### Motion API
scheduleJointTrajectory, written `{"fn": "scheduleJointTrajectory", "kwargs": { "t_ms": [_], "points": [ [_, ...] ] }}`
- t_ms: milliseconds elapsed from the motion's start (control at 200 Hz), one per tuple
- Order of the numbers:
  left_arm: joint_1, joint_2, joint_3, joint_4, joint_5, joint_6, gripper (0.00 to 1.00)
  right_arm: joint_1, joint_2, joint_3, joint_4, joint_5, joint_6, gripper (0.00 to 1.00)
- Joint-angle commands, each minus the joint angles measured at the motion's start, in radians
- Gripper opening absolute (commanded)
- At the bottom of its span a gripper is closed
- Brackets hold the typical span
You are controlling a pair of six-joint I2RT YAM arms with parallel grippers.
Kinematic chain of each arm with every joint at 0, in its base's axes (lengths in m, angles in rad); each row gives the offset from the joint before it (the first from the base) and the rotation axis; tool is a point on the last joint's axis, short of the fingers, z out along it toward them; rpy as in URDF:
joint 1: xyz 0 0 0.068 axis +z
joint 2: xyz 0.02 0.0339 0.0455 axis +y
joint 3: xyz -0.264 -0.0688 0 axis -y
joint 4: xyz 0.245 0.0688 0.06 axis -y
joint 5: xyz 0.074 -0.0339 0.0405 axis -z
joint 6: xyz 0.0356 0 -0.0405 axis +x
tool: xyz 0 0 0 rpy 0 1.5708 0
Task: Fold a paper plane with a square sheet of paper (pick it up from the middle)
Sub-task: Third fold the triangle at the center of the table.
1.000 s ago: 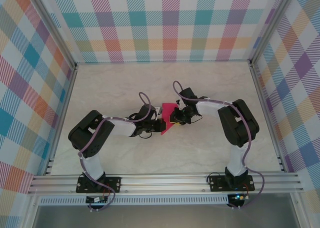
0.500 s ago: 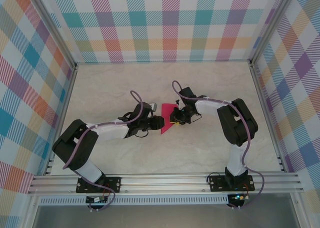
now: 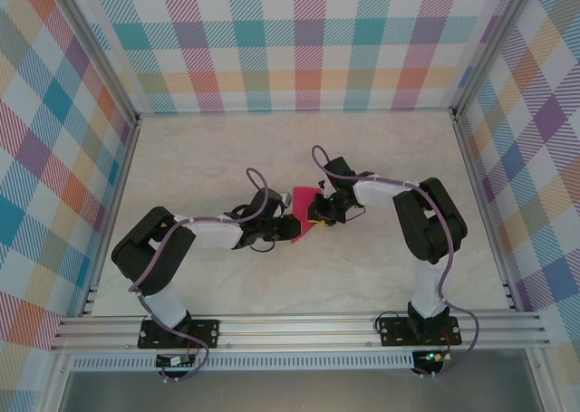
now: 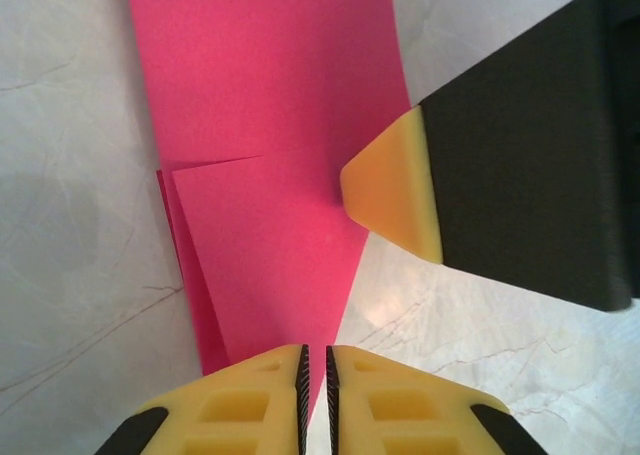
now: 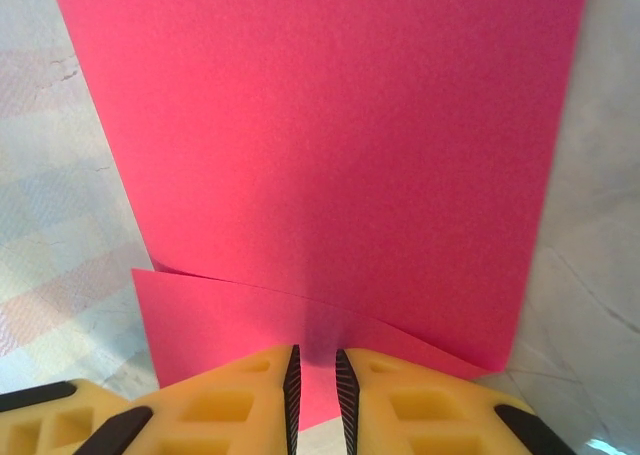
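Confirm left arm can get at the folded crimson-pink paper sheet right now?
Probably yes. The left gripper sits right at the folded crimson-pink paper sheet, jaws nearly shut around the sheet's narrow near end. The right gripper presses on the sheet, off to one side, so it does not look to block the way.

The square sheet of paper (image 3: 302,202), plain crimson-pink, is lying near the middle of the table (image 3: 227,158), well apart from every edge. It is showing overlapping folded layers and narrowing toward one end.
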Motion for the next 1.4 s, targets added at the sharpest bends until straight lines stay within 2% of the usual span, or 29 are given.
{"fn": "scheduleJointTrajectory", "kwargs": {
  "t_ms": [0,595,780,950,1180,1395],
  "points": [
    [-0.013,0.02,0.037,-0.063,-0.029,-0.005,0.15,-0.004,0.056,-0.006,-0.047,0.08,0.001,0.21],
    [-0.015,0.037,0.071,-0.2,-0.108,0.016,0.12,-0.003,0.066,0.001,-0.055,0.084,0.006,0.21],
    [-0.017,-0.036,0.067,-0.156,-0.056,0.009,0.13,-0.003,0.067,-0.001,-0.056,0.087,0.011,0.21],
    [-0.042,-0.083,0.073,-0.152,-0.08,0.005,0.14,-0.003,0.07,-0.001,-0.056,0.089,0.015,0.21],
    [-0.1,-0.034,0.128,-0.22,-0.155,0.009,0.14,-0.003,0.076,0.001,-0.056,0.09,0.02,0.21],
    [-0.114,0.043,0.193,-0.317,-0.183,0.014,0.13,-0.003,0.079,0.002,-0.058,0.087,0.02,0.21]
  ]
}}
